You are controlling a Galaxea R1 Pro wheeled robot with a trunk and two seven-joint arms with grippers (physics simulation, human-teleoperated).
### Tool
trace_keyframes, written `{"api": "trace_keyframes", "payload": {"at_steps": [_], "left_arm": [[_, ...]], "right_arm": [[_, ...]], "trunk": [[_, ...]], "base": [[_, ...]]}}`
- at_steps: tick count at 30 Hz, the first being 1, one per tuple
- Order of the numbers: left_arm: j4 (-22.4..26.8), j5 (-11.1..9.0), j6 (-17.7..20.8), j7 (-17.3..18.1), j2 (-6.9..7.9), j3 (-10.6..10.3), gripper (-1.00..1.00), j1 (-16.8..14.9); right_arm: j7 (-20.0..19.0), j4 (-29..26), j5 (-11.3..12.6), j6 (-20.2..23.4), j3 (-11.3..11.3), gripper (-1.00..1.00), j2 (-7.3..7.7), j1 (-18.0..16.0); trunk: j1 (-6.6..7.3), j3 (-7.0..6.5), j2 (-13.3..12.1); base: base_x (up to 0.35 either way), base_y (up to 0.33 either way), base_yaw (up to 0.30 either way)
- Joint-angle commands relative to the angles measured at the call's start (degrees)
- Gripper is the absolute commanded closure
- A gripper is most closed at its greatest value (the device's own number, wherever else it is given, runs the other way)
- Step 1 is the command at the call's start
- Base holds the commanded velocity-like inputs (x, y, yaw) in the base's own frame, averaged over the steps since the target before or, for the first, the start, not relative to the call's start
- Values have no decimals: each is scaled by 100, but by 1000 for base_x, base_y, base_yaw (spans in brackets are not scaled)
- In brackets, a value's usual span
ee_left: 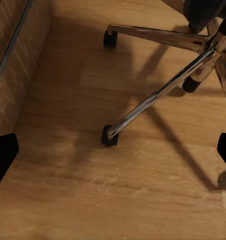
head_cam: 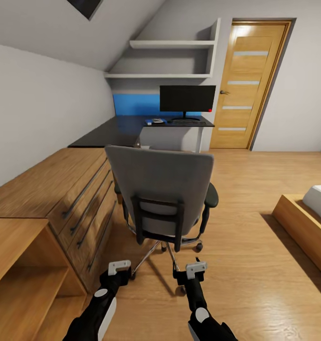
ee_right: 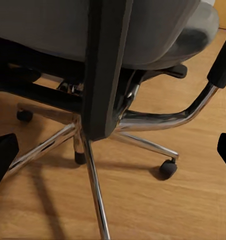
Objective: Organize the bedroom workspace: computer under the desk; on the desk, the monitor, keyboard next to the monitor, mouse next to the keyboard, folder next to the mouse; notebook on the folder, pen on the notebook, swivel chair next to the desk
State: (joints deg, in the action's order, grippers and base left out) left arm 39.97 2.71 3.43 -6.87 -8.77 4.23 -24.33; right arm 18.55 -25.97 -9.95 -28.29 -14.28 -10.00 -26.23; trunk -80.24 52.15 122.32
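Both sets of jaws, left gripper (head_cam: 119, 267) and right gripper (head_cam: 196, 269), hang wide open and empty behind the swivel chair (head_cam: 163, 194). It stands well short of the table (head_cam: 118, 130); reaching its seat looks next.

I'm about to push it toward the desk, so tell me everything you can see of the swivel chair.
The swivel chair stands upright on the wood floor, its back facing the camera, just ahead of both grippers and beside the oak chest. It has a grey upholstered backrest on a black frame, dark padded armrests and a chrome star base on black castors. The seat top is hidden. Nothing grips it.
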Motion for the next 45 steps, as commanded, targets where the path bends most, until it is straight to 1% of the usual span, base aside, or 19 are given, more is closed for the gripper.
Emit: {"api": "trace_keyframes", "payload": {"at_steps": [1,3,6,9,12,15,19,22,30,38,45], "left_arm": [[11,29,35,-7,-15,-11,-100,-1],[27,28,39,-16,-48,-69,-100,-1],[199,25,59,-28,-88,-118,-100,-1],[371,21,78,-36,-104,-144,-100,-4],[483,19,85,-38,-123,-158,-100,-8],[503,19,77,-32,-123,-181,-100,-9],[503,26,55,-27,-123,-270,-100,-9],[503,27,43,-29,-123,-289,-100,-10],[526,28,35,-26,-123,-298,-100,-10],[529,24,35,-25,-123,-292,-100,-10],[529,19,35,-22,-123,-291,-100,-10]], "right_arm": [[42,-2,-52,3,-14,-100,0,-5],[21,-16,-48,16,-18,-100,0,-5],[7,-57,-40,82,-25,-100,0,-5],[-4,-263,-31,320,-29,-100,0,-5],[-14,-635,-9,670,-30,-100,0,-5],[-21,-752,56,770,-27,-100,0,-5],[-26,-791,116,799,-23,-100,0,-5],[-25,-800,134,799,-19,-100,0,-5],[-22,-818,143,788,-11,-100,0,-5],[-43,-813,142,550,-21,-100,0,1],[-41,-813,142,503,-22,-100,0,4]], "trunk": [[-22,24,44],[-66,59,124],[-131,113,244],[-197,167,365],[-263,221,485],[-329,275,605],[-417,347,766],[-483,401,886],[-659,544,1207],[-834,688,1528],[-988,813,1808]], "base": [[0,0,0],[0,0,0],[0,0,0],[0,0,0],[0,0,0],[0,0,0],[0,0,0],[0,0,0],[0,0,0],[0,0,0],[0,0,0]]}}
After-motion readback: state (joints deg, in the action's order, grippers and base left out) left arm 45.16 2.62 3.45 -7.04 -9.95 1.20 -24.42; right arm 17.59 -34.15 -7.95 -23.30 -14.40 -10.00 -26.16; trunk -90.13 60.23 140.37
